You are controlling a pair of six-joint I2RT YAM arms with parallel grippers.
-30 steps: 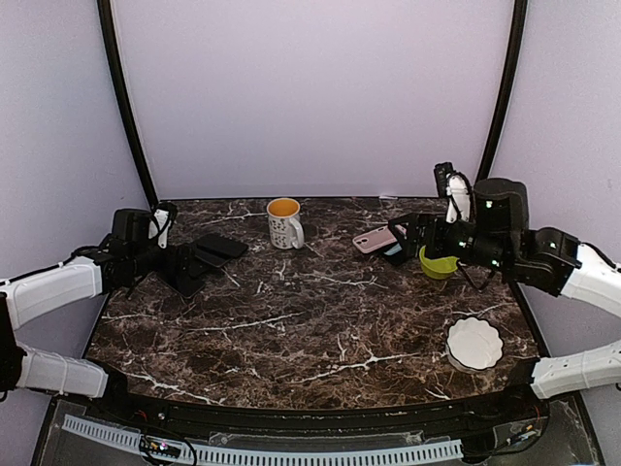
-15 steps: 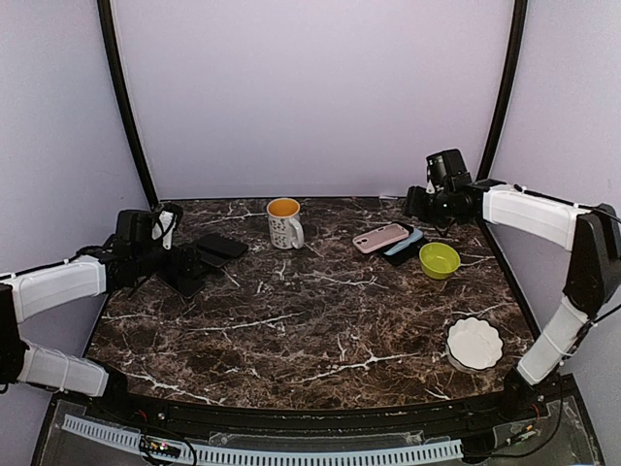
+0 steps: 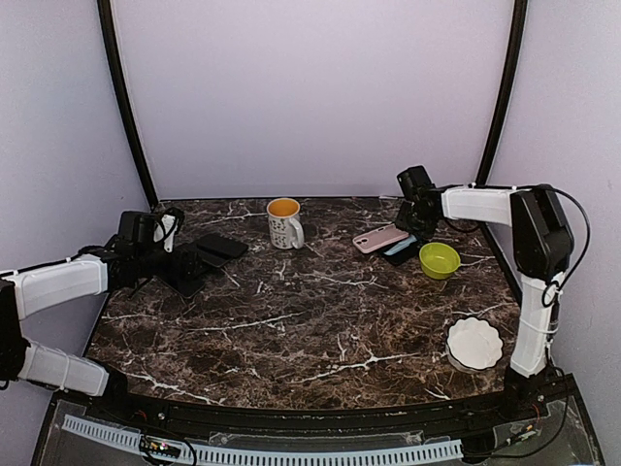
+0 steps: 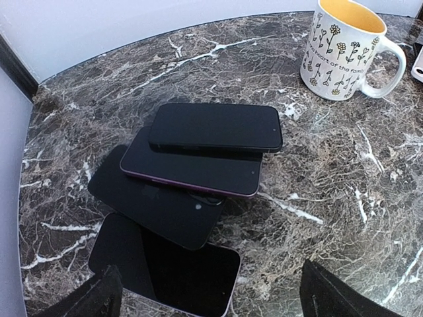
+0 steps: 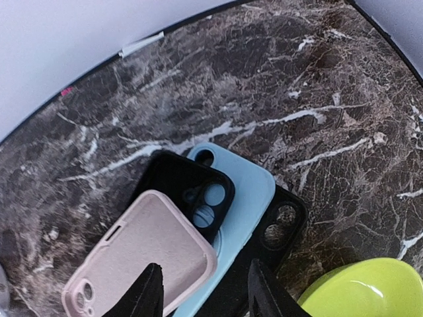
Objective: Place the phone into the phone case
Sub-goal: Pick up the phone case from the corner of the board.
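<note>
Since a second ago the right gripper (image 5: 203,271) has swung down to the far case pile (image 5: 244,198), jaws narrowed, seemingly empty. Dark marble table (image 3: 320,320), lilac walls (image 3: 310,97). Only the left wrist view separates four stacked phones (image 4: 205,152), facing the wide-spread left gripper (image 4: 211,277).

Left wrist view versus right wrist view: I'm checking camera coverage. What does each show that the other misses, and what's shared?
Only left wrist: four overlapping dark phones and the flowered mug. Only right wrist: the pink case over a black case and a light blue case, plus the green bowl. Shared: the marble table; a sliver at the left view's right edge may be cases.
</note>
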